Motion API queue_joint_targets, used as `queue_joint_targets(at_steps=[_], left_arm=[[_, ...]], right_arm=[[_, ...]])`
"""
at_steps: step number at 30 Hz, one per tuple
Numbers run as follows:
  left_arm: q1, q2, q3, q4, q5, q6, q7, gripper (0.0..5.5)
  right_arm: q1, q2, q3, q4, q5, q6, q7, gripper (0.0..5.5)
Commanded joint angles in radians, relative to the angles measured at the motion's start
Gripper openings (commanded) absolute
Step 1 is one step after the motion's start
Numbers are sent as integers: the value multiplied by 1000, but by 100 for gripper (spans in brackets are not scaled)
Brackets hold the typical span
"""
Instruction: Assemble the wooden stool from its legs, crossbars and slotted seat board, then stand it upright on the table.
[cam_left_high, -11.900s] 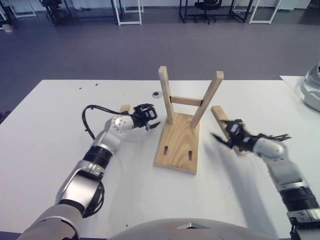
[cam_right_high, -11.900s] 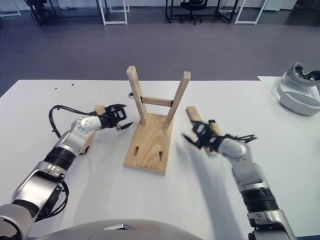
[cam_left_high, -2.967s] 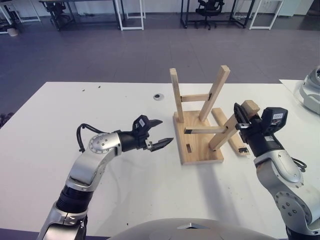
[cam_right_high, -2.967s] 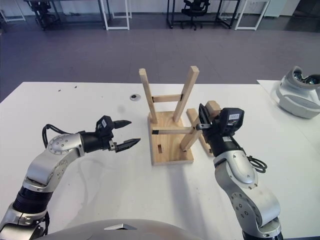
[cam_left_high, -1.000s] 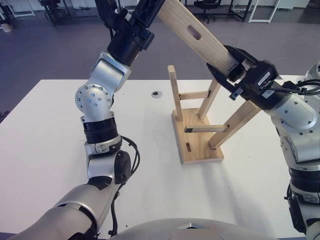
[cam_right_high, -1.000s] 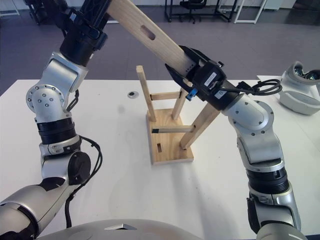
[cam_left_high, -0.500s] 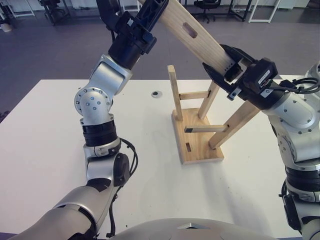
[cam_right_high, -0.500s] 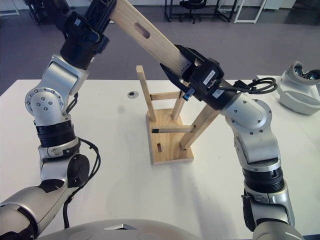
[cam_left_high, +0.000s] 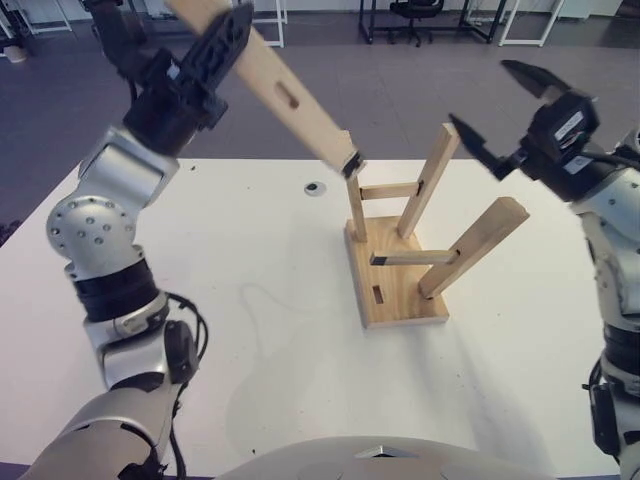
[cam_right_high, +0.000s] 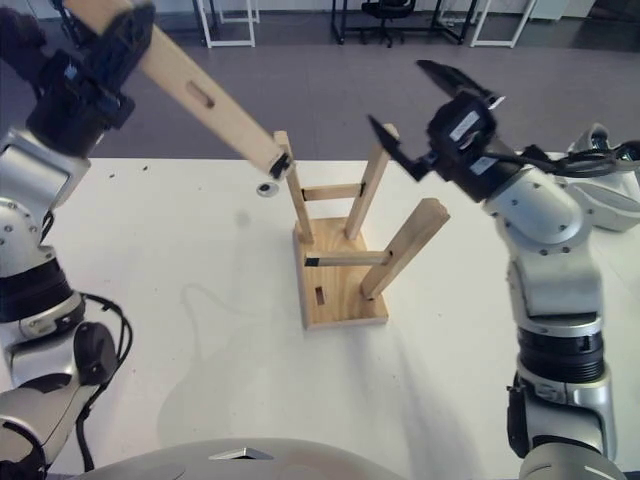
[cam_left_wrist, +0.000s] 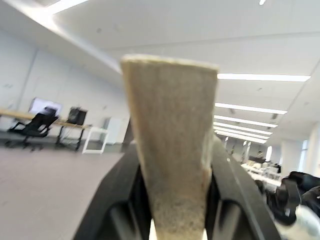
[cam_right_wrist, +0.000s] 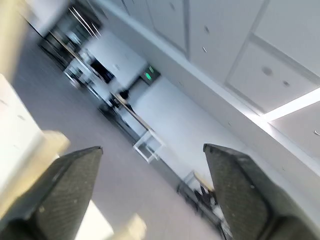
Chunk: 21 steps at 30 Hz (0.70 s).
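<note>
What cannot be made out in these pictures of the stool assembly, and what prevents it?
- Upper end of the held leg: cut off by the top edge of both eye views, above the left end effector.
- Whether its lower tip touches the rear upright leg: the two overlap in both eye views, so contact cannot be told.
- Pale shape in the right wrist view: blurred, not identifiable.

Slanted leg barring stool from left

Left gripper high, jaws clamped on leg; right gripper raised, jaws apart.
</note>
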Motion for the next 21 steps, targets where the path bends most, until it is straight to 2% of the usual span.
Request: queue_joint_targets(at_steps=[1, 4, 8, 13, 18, 21], left_arm=[[178, 17, -46, -108, 46, 27, 25, 102], [229, -54, -46, -116, 52, 5, 146, 102], [280, -183, -57, -145, 11, 13, 387, 102], [374, -279, -96, -238, -38, 13, 560, 102], [406, -284, -130, -228, -15, 7, 612, 102], [436, -228, -181, -227, 100, 1, 567, 102]], right_arm=[[133, -13, -56, 99, 30, 125, 22, 376], [228, 54, 17, 207, 25, 79, 60, 376], [324, 141, 181, 408, -108, 10, 13, 376], [358, 193, 291, 446, -205, -85, -10, 376], [411, 229, 332, 316, -190, -108, 24, 376], [416, 241, 337, 297, -199, -99, 21, 376]])
